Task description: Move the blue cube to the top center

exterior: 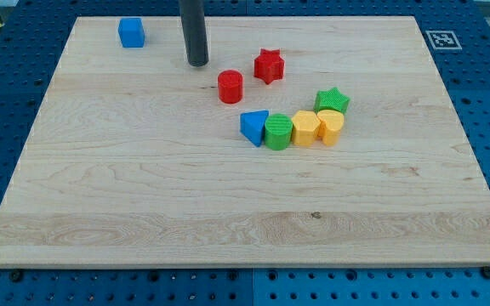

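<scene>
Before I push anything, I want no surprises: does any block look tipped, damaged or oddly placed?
Nothing stands out. The blue cube sits alone at the board's top left, my tip to its right, not touching it. The other blocks look intact.

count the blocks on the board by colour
blue: 2, blue cube and blue triangular block
red: 2, red star and red cylinder
green: 2, green star and green cylinder
yellow: 2, yellow blocks
total: 8

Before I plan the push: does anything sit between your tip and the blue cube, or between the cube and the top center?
Nothing visible does. The blue cube lies left of my tip, bare board between and along the top edge.
</scene>
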Tool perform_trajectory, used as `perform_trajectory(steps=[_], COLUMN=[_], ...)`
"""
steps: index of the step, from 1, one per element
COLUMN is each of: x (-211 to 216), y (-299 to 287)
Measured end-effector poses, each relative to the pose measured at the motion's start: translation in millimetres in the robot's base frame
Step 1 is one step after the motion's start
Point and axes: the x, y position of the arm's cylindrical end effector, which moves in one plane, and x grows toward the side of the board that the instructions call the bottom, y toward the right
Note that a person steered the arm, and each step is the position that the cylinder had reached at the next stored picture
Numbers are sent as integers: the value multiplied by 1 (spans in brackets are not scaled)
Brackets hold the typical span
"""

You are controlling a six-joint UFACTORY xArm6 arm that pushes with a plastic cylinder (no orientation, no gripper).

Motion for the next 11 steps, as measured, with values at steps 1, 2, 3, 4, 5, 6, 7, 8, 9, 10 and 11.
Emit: perform_trajectory(steps=[1,2,3,4,5,6,7,8,9,10,11], x=[0,0,-5,-23,-57,-63,-65,-66,-75,-96,-98], y=[0,-33,-90,-141,-144,-123,-104,-102,-125,-104,-62])
